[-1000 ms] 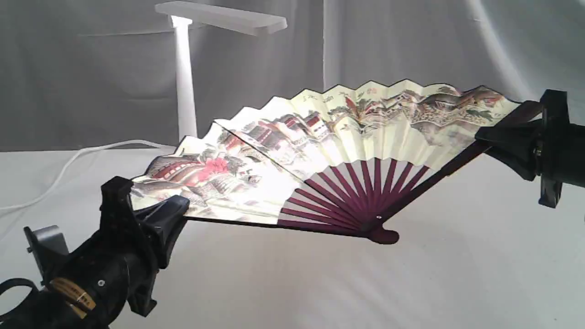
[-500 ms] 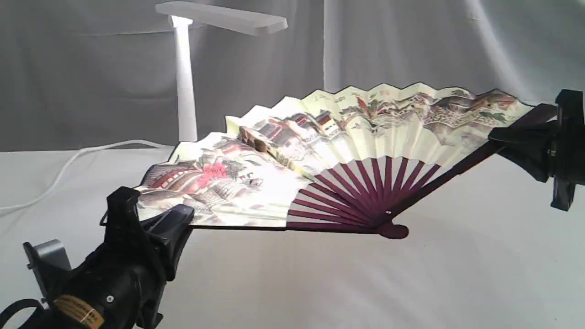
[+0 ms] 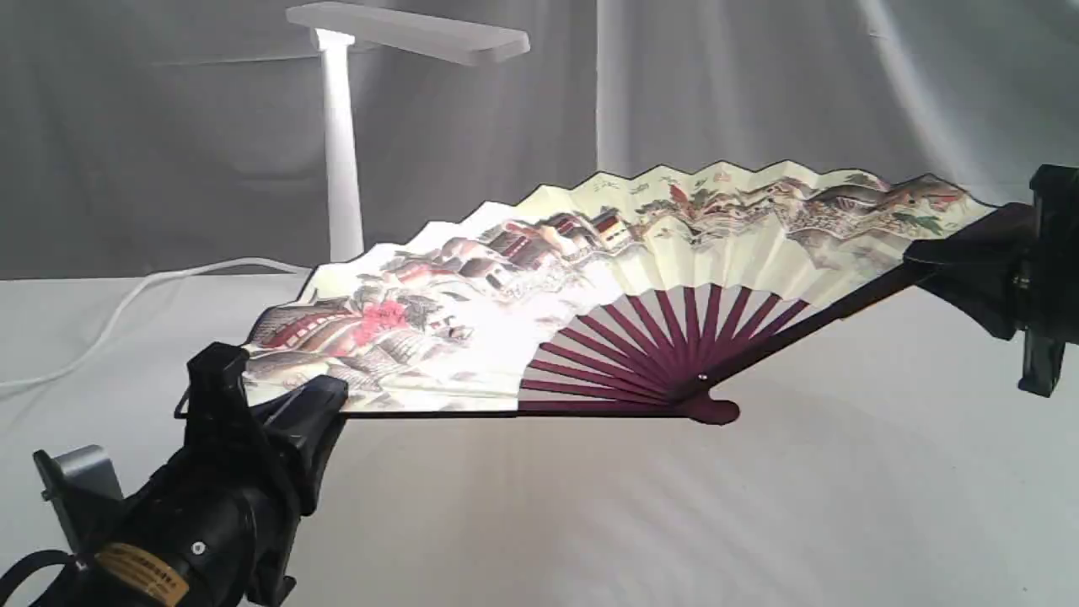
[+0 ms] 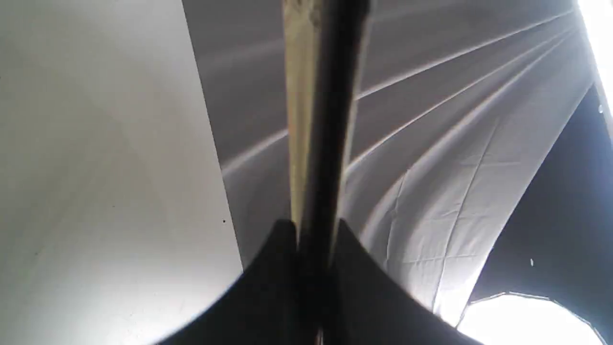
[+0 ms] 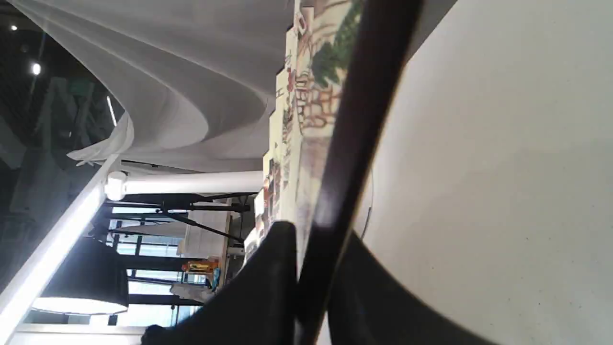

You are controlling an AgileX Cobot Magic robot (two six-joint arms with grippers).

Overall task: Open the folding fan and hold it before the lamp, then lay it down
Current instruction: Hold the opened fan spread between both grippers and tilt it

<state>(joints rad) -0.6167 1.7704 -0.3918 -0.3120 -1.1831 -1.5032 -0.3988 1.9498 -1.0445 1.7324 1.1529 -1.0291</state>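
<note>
The folding fan is spread wide and held in the air, tilted back, painted side up, above the white cloth. My left gripper is shut on its left guard rib. My right gripper is shut on its right guard rib. The maroon ribs meet at the pivot, low and in the middle. The lamp stands behind the fan's left half, its flat head above the leaf. The fan hides the lamp's base. The right wrist view also catches the lamp's stem.
A white cord runs over the white tablecloth at the back left. Grey draped curtains close off the back. My left arm's body fills the lower left corner.
The overlapped fold in the fan's left half has opened out, so the leaf is now one even spread. The fan has tilted flatter.
</note>
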